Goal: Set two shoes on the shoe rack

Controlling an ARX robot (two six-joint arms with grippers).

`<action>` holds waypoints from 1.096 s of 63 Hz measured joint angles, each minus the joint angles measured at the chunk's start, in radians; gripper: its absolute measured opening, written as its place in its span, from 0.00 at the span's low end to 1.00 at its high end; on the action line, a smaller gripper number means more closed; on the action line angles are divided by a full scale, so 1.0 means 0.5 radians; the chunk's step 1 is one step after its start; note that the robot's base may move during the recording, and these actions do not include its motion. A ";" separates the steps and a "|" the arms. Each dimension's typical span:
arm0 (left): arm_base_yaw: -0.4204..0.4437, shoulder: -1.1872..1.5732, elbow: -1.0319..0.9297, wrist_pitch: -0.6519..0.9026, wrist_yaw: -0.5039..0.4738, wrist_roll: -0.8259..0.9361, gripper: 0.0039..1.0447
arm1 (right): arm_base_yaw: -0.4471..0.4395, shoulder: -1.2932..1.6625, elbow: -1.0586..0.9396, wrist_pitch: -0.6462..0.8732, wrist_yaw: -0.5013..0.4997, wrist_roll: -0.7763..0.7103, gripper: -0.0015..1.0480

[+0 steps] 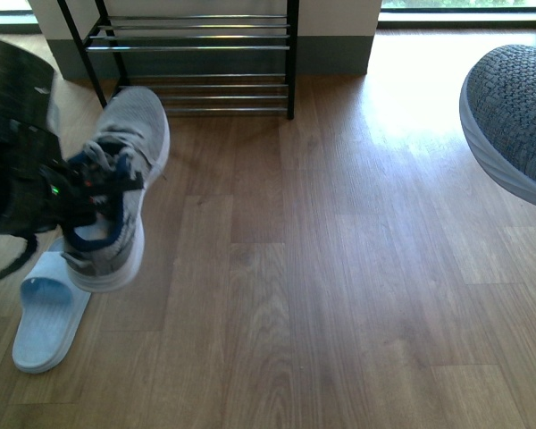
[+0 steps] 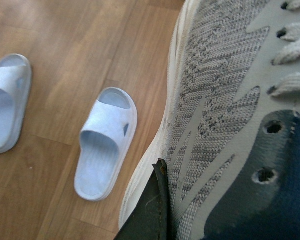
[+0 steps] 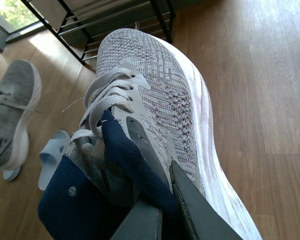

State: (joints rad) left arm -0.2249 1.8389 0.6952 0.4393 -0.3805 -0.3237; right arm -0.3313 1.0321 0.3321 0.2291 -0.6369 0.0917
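Observation:
My left gripper [image 1: 87,189] is shut on the navy collar of a grey knit sneaker [image 1: 125,179], held above the floor with its toe toward the shoe rack [image 1: 196,45]. Up close, that sneaker [image 2: 220,100] fills the left wrist view beside one dark finger [image 2: 152,210]. My right gripper [image 3: 162,200] is shut on the collar of the other grey knit sneaker [image 3: 155,95], which shows at the front view's right edge [image 1: 514,116]. The rack [image 3: 105,20] stands beyond its toe.
A pale blue slide [image 1: 49,308] lies on the wooden floor just below the left sneaker. Two slides [image 2: 107,142] [image 2: 5,102] show side by side in the left wrist view. The rack stands against the wall between two windows.

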 joint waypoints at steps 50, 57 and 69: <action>-0.293 -1.321 -0.363 -0.536 -0.425 0.044 0.01 | 0.000 0.000 -0.001 0.000 0.000 0.000 0.01; -0.292 -1.320 -0.365 -0.536 -0.437 0.044 0.01 | 0.002 -0.001 -0.001 0.000 -0.016 0.000 0.01; -0.297 -1.320 -0.366 -0.537 -0.405 0.047 0.01 | 0.002 -0.001 -0.001 0.000 0.009 0.000 0.01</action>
State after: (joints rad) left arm -0.3733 1.1790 0.5121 0.1707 -0.5831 -0.3000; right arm -0.3305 1.0317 0.3317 0.2291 -0.6323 0.0917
